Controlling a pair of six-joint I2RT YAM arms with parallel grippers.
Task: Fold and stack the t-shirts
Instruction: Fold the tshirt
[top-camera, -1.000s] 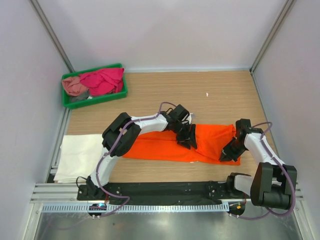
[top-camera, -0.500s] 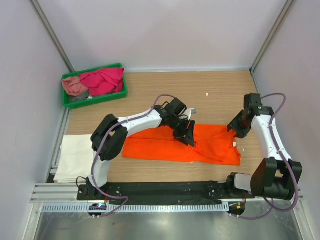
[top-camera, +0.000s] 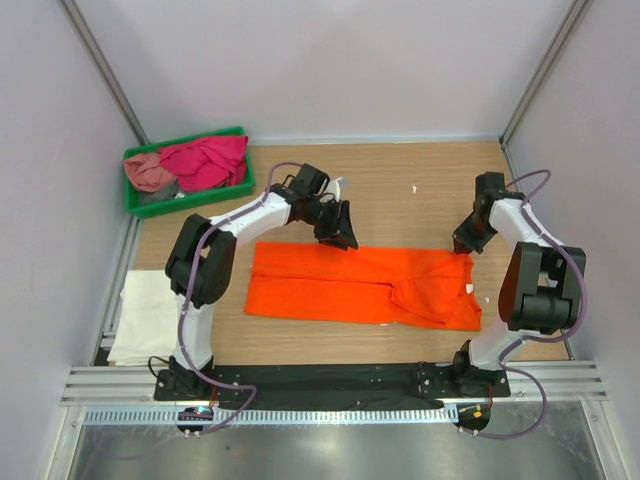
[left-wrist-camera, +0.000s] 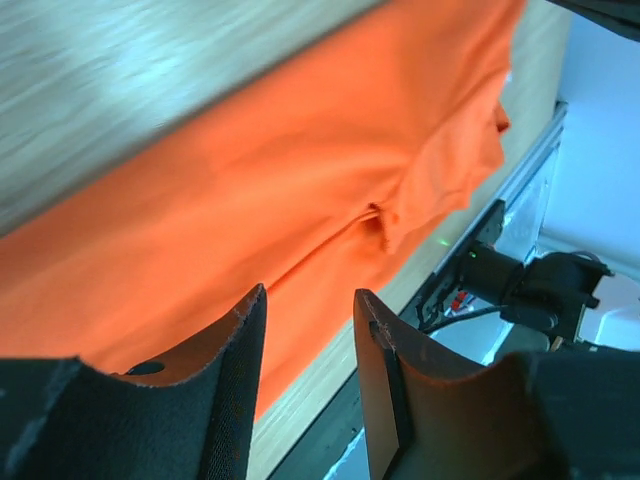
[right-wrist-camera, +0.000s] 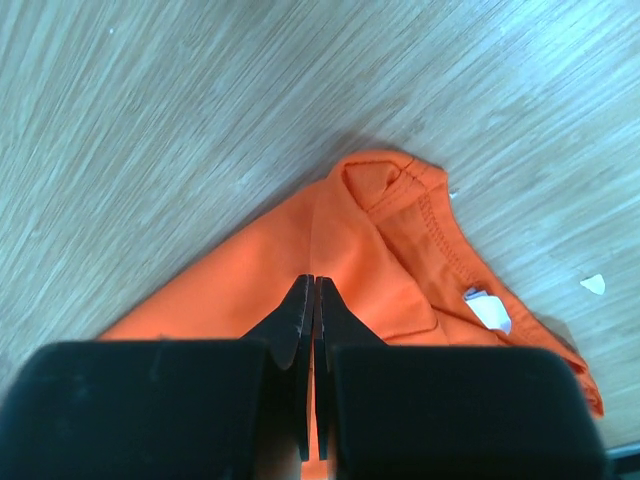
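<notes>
In the right wrist view the right gripper (right-wrist-camera: 314, 283) has its fingers pressed together over the orange t-shirt (right-wrist-camera: 350, 250); whether cloth is caught between them cannot be told, and the shirt runs off the bottom edge. In the left wrist view the bottom edge cuts off the left gripper (left-wrist-camera: 308, 298), and the table (left-wrist-camera: 120, 60) is blurred. From above, a dark patch (top-camera: 158, 196) in the green tray (top-camera: 190, 203) is too small to make out, and the left arm (top-camera: 205, 260) covers an edge of the white t-shirt (top-camera: 150, 315).

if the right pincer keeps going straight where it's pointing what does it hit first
The orange t-shirt: the shut right pincer points at its cloth near the collar. Whether the tips touch it is unclear.
</notes>
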